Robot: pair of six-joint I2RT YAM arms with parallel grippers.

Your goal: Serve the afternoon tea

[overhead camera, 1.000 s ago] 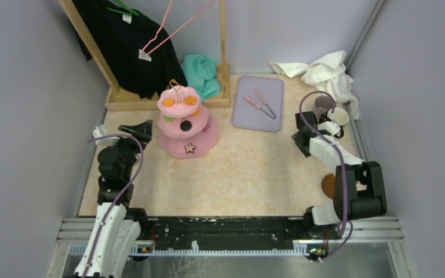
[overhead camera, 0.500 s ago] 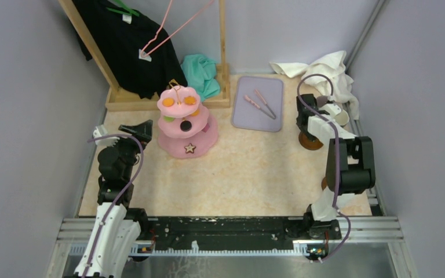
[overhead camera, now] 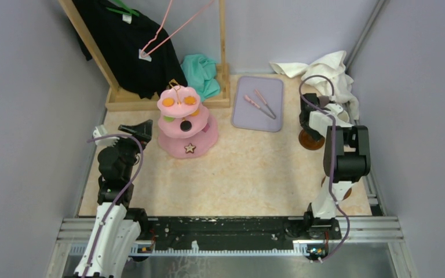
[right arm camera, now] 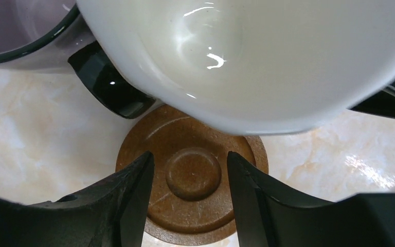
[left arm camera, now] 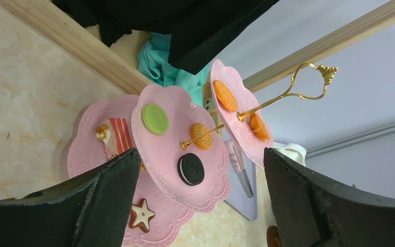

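The pink three-tier stand point(overhead camera: 186, 124) sits left of centre and carries an orange round point(left arm camera: 225, 95), a green round point(left arm camera: 155, 119), a black round point(left arm camera: 191, 169) and a brown star point(left arm camera: 140, 215). My left gripper point(overhead camera: 139, 128) hangs open just left of the stand, touching nothing. At the right, my right gripper point(right arm camera: 190, 159) is open and points down over a brown saucer point(right arm camera: 193, 175) without holding it. Just past its fingertips is the cream mug point(right arm camera: 247, 56), with the mauve mug point(right arm camera: 20, 31) beside it. From above, the saucer point(overhead camera: 308, 142) shows below the right gripper point(overhead camera: 310, 119).
A lilac tray point(overhead camera: 249, 119) holding pink tongs point(overhead camera: 261, 103) lies between the stand and the mugs. White cloth point(overhead camera: 324, 69) is heaped at the back right. A wooden rack with a black garment point(overhead camera: 127, 46) and teal cloth point(overhead camera: 201, 72) stands behind the stand. A second saucer point(overhead camera: 325, 183) peeks from behind the right arm.
The right arm has shifted a little and its gripper is low over the saucer beside the tray. The left arm and the stand have not moved.
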